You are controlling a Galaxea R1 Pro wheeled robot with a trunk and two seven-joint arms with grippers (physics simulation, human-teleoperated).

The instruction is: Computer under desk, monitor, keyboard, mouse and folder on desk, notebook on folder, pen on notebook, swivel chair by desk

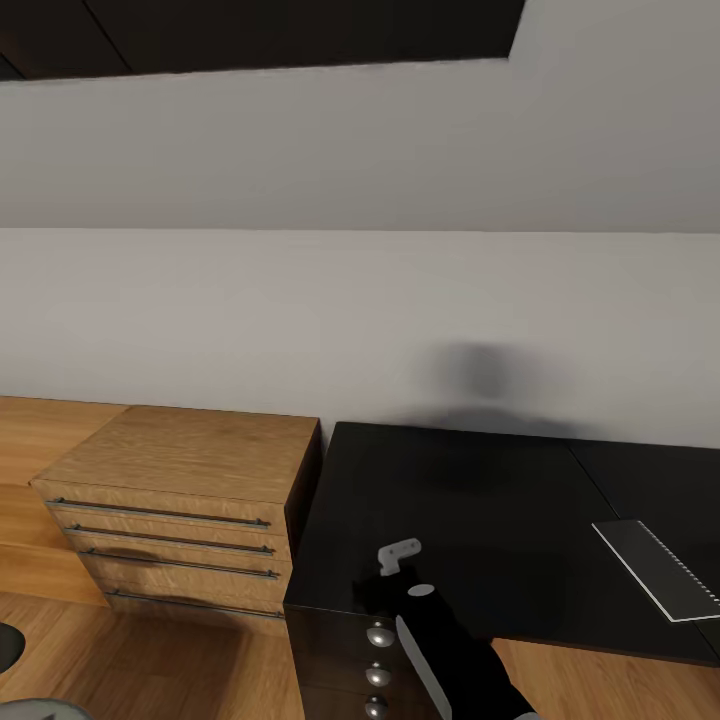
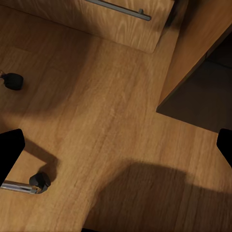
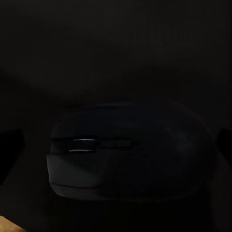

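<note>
The dark grey mouse (image 3: 130, 150) lies on the black desk (image 1: 480, 500), close under my right gripper (image 3: 116, 147). The gripper stands open, its fingertips (image 3: 9, 150) wide apart on either side of the mouse without touching it. In the head view my right arm (image 1: 445, 645) reaches onto the desk's front left corner and covers the mouse. The keyboard (image 1: 665, 565) lies slanted at the desk's right edge. My left gripper (image 2: 116, 145) hangs open and empty over the wood floor, near two castors (image 2: 39, 181) of the swivel chair.
A light wooden dresser (image 1: 190, 480) with long bar handles stands against the desk's left side. The desk's drawer unit with round silver knobs (image 1: 380, 633) is below my right arm. A sloped pale grey wall runs behind.
</note>
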